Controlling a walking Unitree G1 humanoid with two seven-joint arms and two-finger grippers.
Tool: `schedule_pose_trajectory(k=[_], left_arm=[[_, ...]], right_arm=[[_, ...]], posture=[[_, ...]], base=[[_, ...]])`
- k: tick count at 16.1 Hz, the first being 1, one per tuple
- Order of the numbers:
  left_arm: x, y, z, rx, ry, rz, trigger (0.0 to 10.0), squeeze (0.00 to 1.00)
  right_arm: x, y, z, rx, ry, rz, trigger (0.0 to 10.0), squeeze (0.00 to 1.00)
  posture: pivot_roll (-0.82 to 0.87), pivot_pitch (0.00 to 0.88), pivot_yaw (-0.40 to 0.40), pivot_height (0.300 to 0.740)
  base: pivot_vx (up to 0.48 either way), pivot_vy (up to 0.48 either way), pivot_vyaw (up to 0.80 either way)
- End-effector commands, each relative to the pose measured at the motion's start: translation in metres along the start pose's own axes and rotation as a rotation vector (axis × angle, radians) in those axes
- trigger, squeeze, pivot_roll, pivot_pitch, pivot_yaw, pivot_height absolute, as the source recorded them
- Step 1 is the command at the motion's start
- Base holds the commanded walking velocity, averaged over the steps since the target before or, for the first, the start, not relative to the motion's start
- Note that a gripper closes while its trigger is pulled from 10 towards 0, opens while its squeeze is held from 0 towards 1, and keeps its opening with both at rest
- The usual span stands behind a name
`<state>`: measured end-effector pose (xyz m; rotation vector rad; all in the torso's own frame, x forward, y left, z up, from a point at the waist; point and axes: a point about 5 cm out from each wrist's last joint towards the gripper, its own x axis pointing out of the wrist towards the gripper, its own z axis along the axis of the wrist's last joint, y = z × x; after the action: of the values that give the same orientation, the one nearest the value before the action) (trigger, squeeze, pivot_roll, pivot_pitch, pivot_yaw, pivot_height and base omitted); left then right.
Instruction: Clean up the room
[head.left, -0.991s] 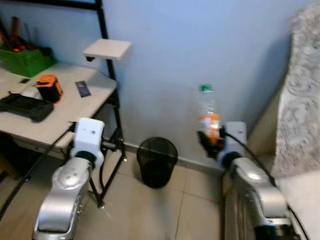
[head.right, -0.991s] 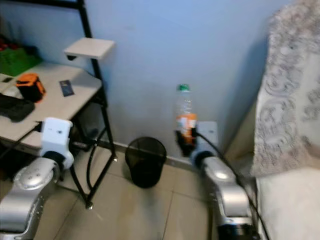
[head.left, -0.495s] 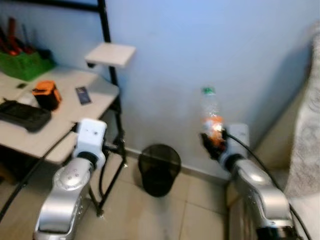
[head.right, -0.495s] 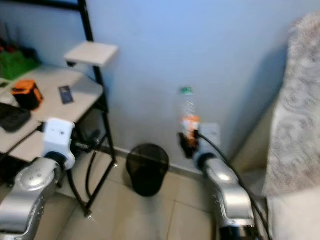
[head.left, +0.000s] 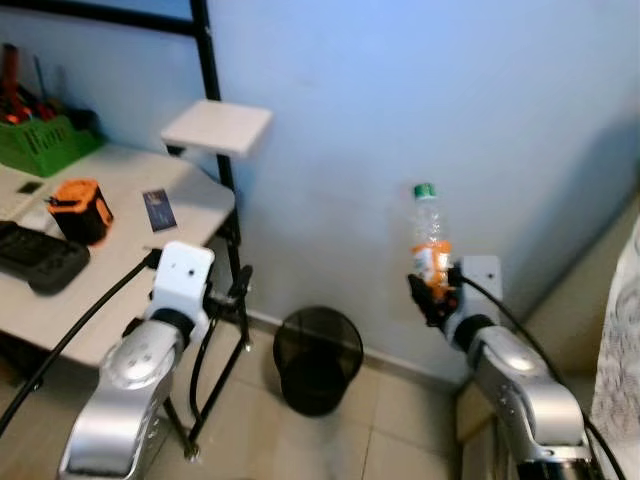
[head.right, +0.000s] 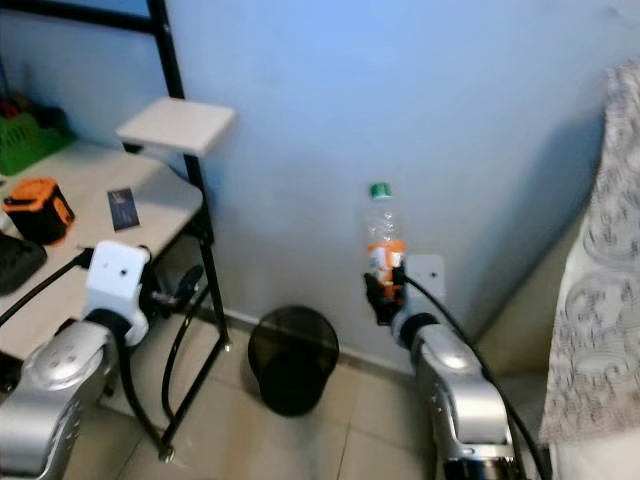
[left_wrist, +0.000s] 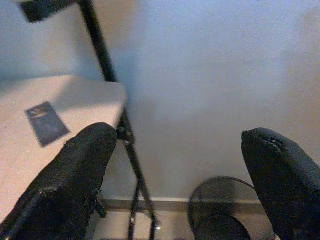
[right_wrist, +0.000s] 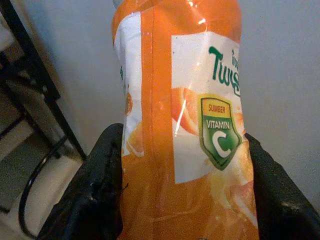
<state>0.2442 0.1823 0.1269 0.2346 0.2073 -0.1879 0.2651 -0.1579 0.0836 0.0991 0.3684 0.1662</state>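
The right gripper (head.left: 428, 292) has its fingers clamped on an orange-labelled bottle (head.left: 429, 245), up and right of the black bin (head.left: 317, 357). The left gripper (left_wrist: 175, 175), fingers spread and empty, hangs beside the bench (head.left: 120, 260) left of the bin.

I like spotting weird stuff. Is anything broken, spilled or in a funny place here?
Nothing looks broken or spilled. The one odd sight is the bottle, upright in mid-air in the right gripper, off to the side of the black bin on the floor. The left gripper is open.
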Motion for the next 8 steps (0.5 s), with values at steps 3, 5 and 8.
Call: schedule_pose_trajectory(k=[3,5,8], left_arm=[[-0.0031,0.0042,-0.0015,0.045,0.009,-0.006,10.0,0.00],[-0.0048,0.0022,-0.0018,0.051,0.007,-0.023,10.0,0.00],[-0.0024,-0.0008,-0.0001,0.070,0.003,-0.071,10.0,0.00]], right_arm=[[0.0055,0.0049,0.0019,-0.023,0.010,0.031,10.0,0.00],[0.0060,0.0049,0.0015,-0.036,0.017,0.045,10.0,0.00],[0.0106,0.0064,-0.0021,-0.110,0.071,0.074,10.0,0.00]], posture=[[0.05,0.000,-0.063,0.740],[0.06,0.000,-0.071,0.740],[0.06,0.000,-0.073,0.740]], base=[[0.329,0.000,0.00],[0.328,0.000,0.00],[0.329,0.000,0.00]])
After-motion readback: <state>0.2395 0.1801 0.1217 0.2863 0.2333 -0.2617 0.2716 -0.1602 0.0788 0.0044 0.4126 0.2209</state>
